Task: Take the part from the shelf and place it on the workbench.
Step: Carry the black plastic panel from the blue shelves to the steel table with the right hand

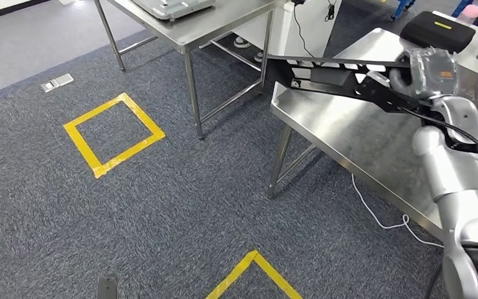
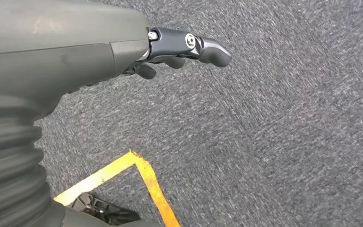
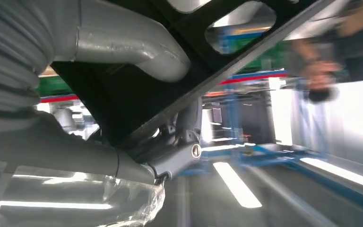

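light: bright, even | glare: workbench (image 1: 373, 134) | blur: right wrist view background | shadows: soft

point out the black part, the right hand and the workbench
black part (image 1: 323, 78): head view, on its flat dark frame near the middle.
right hand (image 1: 424, 71): head view, on the hand's plastic-wrapped back, gripping the part's end.
workbench (image 1: 355, 134): head view, on bare steel top below the part.

Black part (image 1: 330, 78) over a bare silver workbench (image 1: 355, 134); yellow tape square (image 1: 113, 134) (on speckled grey-blue carpet (image 1: 180, 205)).
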{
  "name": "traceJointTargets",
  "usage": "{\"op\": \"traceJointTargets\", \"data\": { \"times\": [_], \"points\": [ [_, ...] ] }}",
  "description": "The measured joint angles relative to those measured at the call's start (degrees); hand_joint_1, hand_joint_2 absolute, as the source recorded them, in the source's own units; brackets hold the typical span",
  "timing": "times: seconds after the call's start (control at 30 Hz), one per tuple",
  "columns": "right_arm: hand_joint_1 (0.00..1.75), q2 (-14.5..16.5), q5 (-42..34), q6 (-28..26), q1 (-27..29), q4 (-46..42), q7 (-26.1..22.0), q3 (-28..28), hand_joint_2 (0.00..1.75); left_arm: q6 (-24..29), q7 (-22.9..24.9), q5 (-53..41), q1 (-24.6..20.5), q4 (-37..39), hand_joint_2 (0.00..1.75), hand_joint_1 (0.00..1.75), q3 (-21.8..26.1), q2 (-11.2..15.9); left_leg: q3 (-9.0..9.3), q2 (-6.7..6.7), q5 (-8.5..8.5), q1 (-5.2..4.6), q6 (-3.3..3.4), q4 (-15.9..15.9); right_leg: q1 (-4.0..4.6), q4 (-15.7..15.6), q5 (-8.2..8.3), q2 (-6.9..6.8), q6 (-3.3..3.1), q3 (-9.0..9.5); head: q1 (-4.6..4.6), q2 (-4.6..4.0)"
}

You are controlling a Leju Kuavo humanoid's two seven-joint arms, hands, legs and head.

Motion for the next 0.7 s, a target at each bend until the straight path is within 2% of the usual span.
{"op": "traceJointTargets", "data": {
  "times": [0.03, 0.07, 0.1, 0.13, 0.17, 0.2, 0.27, 0.3, 0.33, 0.37, 0.43, 0.5, 0.53, 0.57, 0.63, 0.67, 0.7],
  "points": [
    [1.64, -0.01, 0.46, -0.04, -1.14, 1.53, 0.33, 0.04, 1.75, 0.05, -0.18, 0.21, 0.10, -0.01, 1.75, 0.00, 0.32, -0.05, 0.02, 0.70, 0.13, -0.15, 0.22, -0.17, -0.09, 3.61, -1.49, -1.72, -0.09, -1.81, 0.12, 0.00],
    [1.64, 0.02, 0.87, -0.05, -2.12, 2.84, 0.69, 0.08, 1.75, 0.13, -0.23, 0.35, 0.23, 0.00, 1.75, 0.00, 0.59, -0.09, -0.02, 1.41, 0.16, -0.19, 0.32, -0.20, -0.13, 7.47, -2.93, -2.53, -0.09, -3.70, 0.25, 0.00],
    [1.64, 0.05, 1.32, -0.05, -2.83, 3.98, 1.13, 0.13, 1.75, 0.23, -0.26, 0.36, 0.35, 0.01, 1.75, 0.00, 0.80, -0.13, -0.04, 2.12, 0.14, -0.20, 0.32, -0.20, -0.24, 10.76, -3.90, -2.73, 0.09, -5.27, 0.26, 0.00],
    [1.64, 0.08, 1.93, -0.07, -3.39, 5.08, 1.80, 0.16, 1.75, 0.30, -0.32, 0.35, 0.43, 0.01, 1.75, 0.00, 0.95, -0.15, -0.06, 2.82, 0.13, -0.20, 0.30, -0.19, -0.39, 12.79, -4.34, -2.84, 0.42, -6.20, 0.27, 0.00],
    [1.64, 0.09, 2.58, -0.09, -3.83, 5.97, 2.57, 0.18, 1.75, 0.33, -0.41, 0.35, 0.47, 0.01, 1.75, 0.00, 1.04, -0.17, -0.07, 3.30, 0.09, -0.15, 0.25, -0.18, -0.59, 12.74, -4.06, -2.94, 0.88, -6.12, 0.28, 0.00],
    [1.64, 0.11, 3.31, -0.12, -4.37, 6.87, 3.46, 0.21, 1.75, 0.35, -0.53, 0.34, 0.48, 0.01, 1.75, 0.00, 1.14, -0.21, -0.07, 3.73, 0.03, -0.09, 0.15, -0.16, -0.84, 11.00, -3.29, -3.13, 1.45, -5.14, 0.28, 0.00],
    [1.64, 0.04, 4.73, -0.17, -5.83, 8.50, 5.36, 0.33, 1.75, 0.45, -0.80, 0.48, 0.48, 0.01, 1.75, 0.00, 1.40, -0.27, -0.05, 4.38, -0.09, -0.01, -0.20, -0.11, -1.38, 3.65, -0.95, -4.00, 2.63, -1.06, 0.28, 0.00],
    [1.64, -0.11, 5.34, -0.18, -7.05, 9.49, 6.33, 0.43, 1.75, 0.57, -1.02, 0.67, 0.48, -0.01, 1.75, 0.00, 1.61, -0.29, -0.10, 4.68, -0.17, -0.14, -0.53, -0.08, -1.36, -0.02, 0.06, -4.66, 2.87, 1.14, 0.30, 0.00],
    [1.64, -0.34, 5.91, -0.19, -8.24, 10.61, 7.34, 0.52, 1.75, 0.72, -1.30, 0.98, 0.49, -0.01, 1.75, 0.00, 1.86, -0.32, -0.11, 4.95, -0.19, -0.31, -0.91, -0.07, -1.17, -2.59, 0.73, -5.09, 2.70, 2.60, 0.23, 0.00],
    [1.64, -0.68, 6.32, -0.21, -9.38, 11.68, 8.21, 0.59, 1.75, 0.84, -1.62, 1.44, 0.52, -0.02, 1.75, 0.00, 2.15, -0.34, -0.10, 5.12, -0.24, -0.52, -1.33, -0.09, -0.93, -3.97, 1.05, -5.39, 2.22, 3.43, 0.21, 0.00],
    [1.64, -1.29, 6.82, -0.25, -10.80, 13.53, 9.47, 0.63, 1.75, 0.96, -2.19, 2.31, 0.64, -0.02, 1.75, 0.00, 2.87, -0.38, 0.03, 5.36, -0.36, -0.67, -1.90, -0.09, -0.59, -4.19, 1.15, -5.12, 1.09, 3.43, 0.04, 0.00],
    [1.64, -1.76, 7.20, -0.32, -11.43, 14.82, 10.16, 0.65, 1.75, 0.95, -2.63, 2.70, 0.71, -0.02, 1.75, 0.00, 3.56, -0.35, -0.19, 4.93, -1.01, -0.35, -2.38, 0.64, -1.18, -4.20, 1.22, -4.75, 0.34, 3.57, -0.08, 0.00],
    [1.64, -1.90, 7.34, -0.34, -11.73, 15.31, 10.32, 0.66, 1.75, 0.92, -2.79, 2.72, 0.73, -0.02, 1.75, 0.00, 3.80, -0.34, -0.80, 4.21, -1.98, -0.15, -2.59, 2.11, -1.41, -4.22, 1.23, -4.56, -0.17, 3.67, -0.13, 0.00],
    [1.64, -1.95, 7.50, -0.37, -12.08, 15.77, 10.47, 0.66, 1.75, 0.83, -2.88, 2.78, 0.78, -0.02, 1.75, 0.00, 4.00, -0.32, -2.05, 3.25, -3.55, 0.00, -2.79, 4.87, -1.55, -4.24, 1.23, -4.36, -0.71, 3.76, -0.17, 0.00],
    [1.64, -1.96, 7.84, -0.20, -12.72, 16.91, 11.03, 0.67, 1.75, 0.54, -2.99, 3.00, 1.00, -0.02, 1.75, 0.00, 4.34, -0.29, -5.92, 1.84, -7.07, 0.05, -2.91, 12.84, -1.18, -4.22, 1.13, -3.83, -1.51, 3.86, -0.16, 0.00],
    [1.64, -1.98, 7.96, 0.01, -12.85, 17.57, 11.42, 0.67, 1.75, 0.41, -3.08, 3.10, 1.11, -0.02, 1.75, 0.00, 4.52, -0.29, -7.50, 1.60, -7.76, 0.04, -2.91, 15.69, -0.98, -4.20, 1.08, -3.49, -1.65, 3.95, -0.14, 0.00],
    [1.64, -2.04, 8.02, 0.22, -12.89, 18.21, 11.81, 0.66, 1.75, 0.36, -3.21, 3.15, 1.19, -0.02, 1.75, 0.00, 4.68, -0.28, -8.09, 1.55, -7.23, 0.05, -2.84, 16.36, -0.83, -4.17, 1.04, -3.14, -1.70, 4.05, -0.12, 0.00]
  ]
}}
